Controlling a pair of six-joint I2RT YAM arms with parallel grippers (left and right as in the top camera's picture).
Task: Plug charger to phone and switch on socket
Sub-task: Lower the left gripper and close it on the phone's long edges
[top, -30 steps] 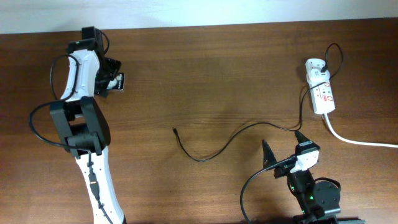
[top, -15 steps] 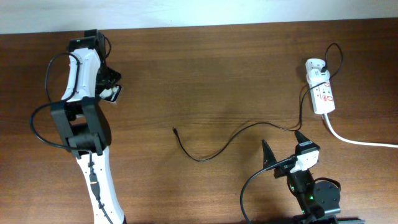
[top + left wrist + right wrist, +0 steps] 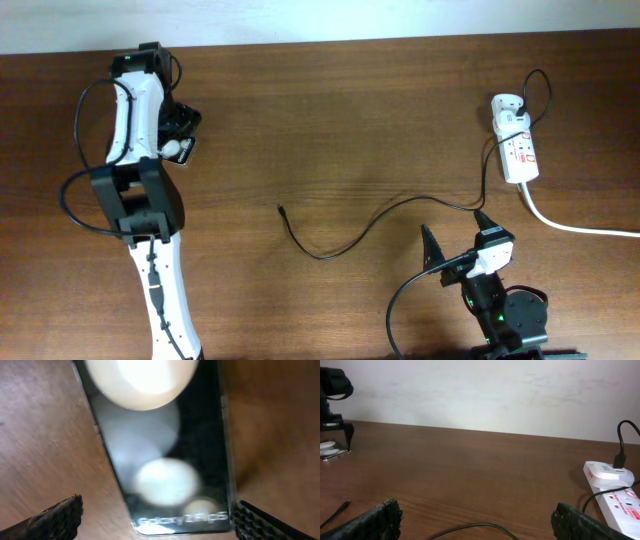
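The phone (image 3: 165, 460) lies flat on the table (image 3: 40, 435) between the spread fingers of the left gripper (image 3: 157, 520) — one tip is just beside its long edge and the other stands apart. The right gripper (image 3: 455, 230) also gapes, holding nothing. The charger (image 3: 345, 243) curves just ahead of it. The connector tip (image 3: 283, 210) lies mid-table, well apart from the phone. Farther back, the adapter (image 3: 507, 108) sits in the socket (image 3: 520, 155). Only the overhead view shows the whole cable — there the arm hides most of the phone.

The phone (image 3: 165, 460) is shiny black glass. The surface (image 3: 350, 110) is smooth brown wood. The socket (image 3: 518, 150) is white plastic.
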